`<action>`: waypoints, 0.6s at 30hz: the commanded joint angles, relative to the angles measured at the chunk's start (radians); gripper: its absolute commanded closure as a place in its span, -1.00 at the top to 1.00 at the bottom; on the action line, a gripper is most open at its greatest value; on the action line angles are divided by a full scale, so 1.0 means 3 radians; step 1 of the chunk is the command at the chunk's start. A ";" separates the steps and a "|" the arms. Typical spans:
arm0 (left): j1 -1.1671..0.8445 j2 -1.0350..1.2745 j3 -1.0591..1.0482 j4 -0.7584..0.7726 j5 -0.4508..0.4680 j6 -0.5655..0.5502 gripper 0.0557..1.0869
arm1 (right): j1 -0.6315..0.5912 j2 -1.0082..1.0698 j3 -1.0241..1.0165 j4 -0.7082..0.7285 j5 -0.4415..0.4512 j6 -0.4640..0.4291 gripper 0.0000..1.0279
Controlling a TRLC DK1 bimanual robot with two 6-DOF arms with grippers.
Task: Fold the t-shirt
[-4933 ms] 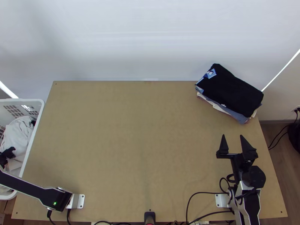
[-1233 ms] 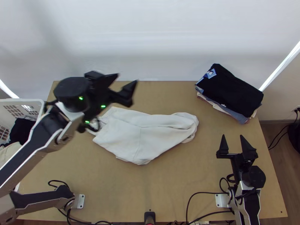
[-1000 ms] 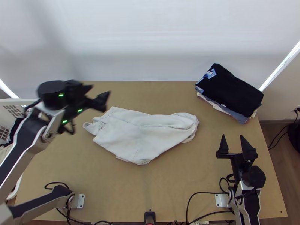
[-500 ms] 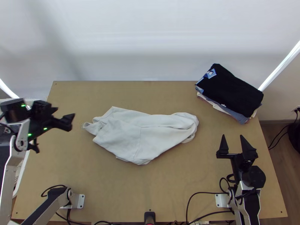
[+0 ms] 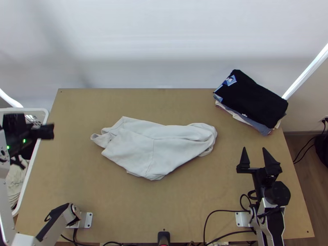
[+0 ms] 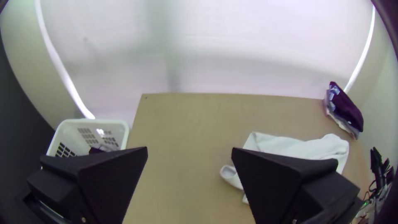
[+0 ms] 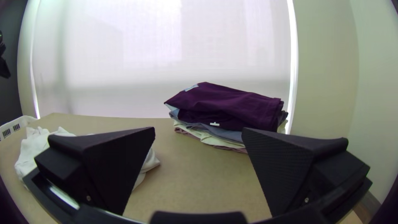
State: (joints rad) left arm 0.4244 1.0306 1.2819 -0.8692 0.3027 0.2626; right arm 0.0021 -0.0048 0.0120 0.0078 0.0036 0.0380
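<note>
A white t-shirt lies bunched and loosely flattened across the middle of the table, its ends rumpled. My left gripper is over the basket's side at the table's left, well apart from the shirt. In the left wrist view that left gripper stands open, nothing between its fingers, and part of the shirt is behind one finger. My right gripper is at the table's right, open and empty. The right wrist view shows the right gripper with its fingers wide apart, the shirt partly behind one.
A stack of folded clothes, a black one on top, lies at the table's back right corner. A white basket with clothes in it stands at the left edge. Bare tabletop lies between shirt and near edge.
The shirt has come onto the table since the earliest frame. My left gripper has swung from above the shirt's left end out to the left. The right arm has kept still.
</note>
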 commanded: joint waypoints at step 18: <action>-0.1190 0.1714 0.3346 0.0249 -0.1392 -0.1412 0.91 | 0.0714 0.0011 -0.0009 -0.0072 0.0024 0.0088 0.91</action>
State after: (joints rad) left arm 0.0349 1.5379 2.2391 -0.7944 -0.1028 -0.1715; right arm 0.2031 -0.0048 0.0120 0.0078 0.0078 0.0425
